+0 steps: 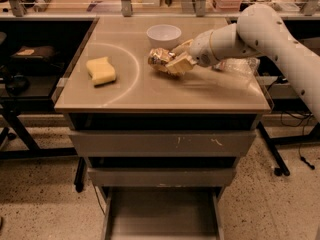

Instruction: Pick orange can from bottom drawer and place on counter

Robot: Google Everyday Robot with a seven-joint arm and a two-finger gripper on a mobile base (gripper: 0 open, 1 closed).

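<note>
my gripper is out over the middle of the counter, reaching in from the right side, and its two pale fingers are closed around the orange can. one finger sits on the far side of the can and the other on its near side, so the crumpled golden can pokes out to the left of my fingertips. the can lies tilted on its side in my grasp, low over the beige top; i cannot tell whether it touches the surface or hangs just above it. a white bowl stands just behind the can, towards the back edge. a yellow sponge lies well off to the left, inside the faint white arc mark. a clear plastic bottle lies on the right part of the counter, partly hidden under my forearm. beneath the top, the two shallower drawers are pushed in, while the bottom drawer is pulled out towards the camera, showing its flat grey floor
</note>
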